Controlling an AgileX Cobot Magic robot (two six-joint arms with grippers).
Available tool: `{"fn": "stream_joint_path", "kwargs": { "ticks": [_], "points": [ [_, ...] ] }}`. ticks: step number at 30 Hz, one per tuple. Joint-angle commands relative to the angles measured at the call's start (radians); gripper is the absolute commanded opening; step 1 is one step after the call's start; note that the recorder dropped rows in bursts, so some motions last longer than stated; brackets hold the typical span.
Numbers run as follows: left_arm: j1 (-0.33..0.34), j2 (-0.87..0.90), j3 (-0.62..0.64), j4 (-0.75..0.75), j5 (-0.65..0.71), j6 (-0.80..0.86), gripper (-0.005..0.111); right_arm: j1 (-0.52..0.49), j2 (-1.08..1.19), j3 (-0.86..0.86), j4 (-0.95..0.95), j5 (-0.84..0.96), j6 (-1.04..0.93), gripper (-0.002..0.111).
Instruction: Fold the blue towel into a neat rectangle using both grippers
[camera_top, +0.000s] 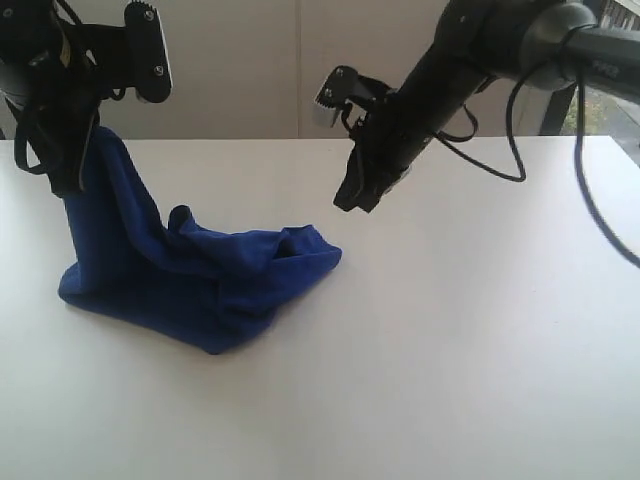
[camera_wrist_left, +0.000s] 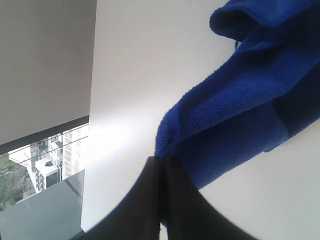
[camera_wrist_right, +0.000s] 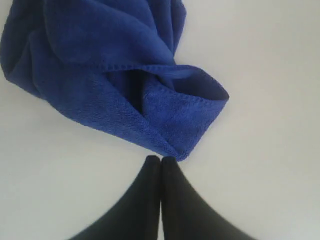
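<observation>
just one blue towel (camera_top: 200, 275), left claw (camera_wrist_left: 161, 160) gripping, right claw (camera_wrist_right: 160, 159) empty.

Blue towel (camera_top: 200, 280): soft cloth with a plush, nubby pile, matt, an even deep blue. A thin stitched hem runs along its edges, clearest in the right wrist view.
Worktop (camera_top: 470, 360): white, smooth, matt, with a faint sheen toward its far edge.
Left gripper (camera_wrist_left: 161, 161) and right gripper (camera_wrist_right: 160, 159): black, smooth, matt fingers. Plastic or rubber, cannot tell which.
Plate (camera_top: 150, 50) on the left arm: black, dull finish, screw heads visible.
Cables (camera_top: 511, 130): black, smooth, slightly glossy sheath.
</observation>
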Motion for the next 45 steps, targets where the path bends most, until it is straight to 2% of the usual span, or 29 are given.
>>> {"fn": "stream_joint_path", "kwargs": {
  "ticks": [1, 4, 8, 10, 16, 25, 45],
  "points": [
    [0.004, -0.006, -0.004, -0.02, 0.009, -0.009, 0.0, 0.013, 0.056, -0.016, 0.006, -0.02, -0.161, 0.004],
    [0.004, -0.006, -0.004, -0.028, 0.009, -0.009, 0.0, 0.024, 0.076, -0.016, 0.006, -0.054, -0.204, 0.017],
    [0.004, -0.006, -0.004, -0.04, 0.007, -0.009, 0.0, 0.055, 0.087, -0.016, 0.011, -0.107, -0.317, 0.04],
    [0.004, -0.006, -0.004, -0.04, 0.007, -0.009, 0.0, 0.071, 0.091, -0.016, 0.009, -0.156, -0.333, 0.043],
    [0.004, -0.006, -0.004, -0.042, 0.011, -0.009, 0.0, 0.122, 0.12, -0.012, -0.004, -0.292, -0.333, 0.042],
    [0.004, -0.006, -0.004, -0.042, 0.011, -0.009, 0.0, 0.127, 0.131, -0.012, -0.156, -0.257, -0.289, 0.041],
    [0.004, -0.006, -0.004, -0.061, 0.011, -0.009, 0.0, 0.13, 0.169, -0.012, -0.15, -0.347, -0.298, 0.041]
  ]
}}
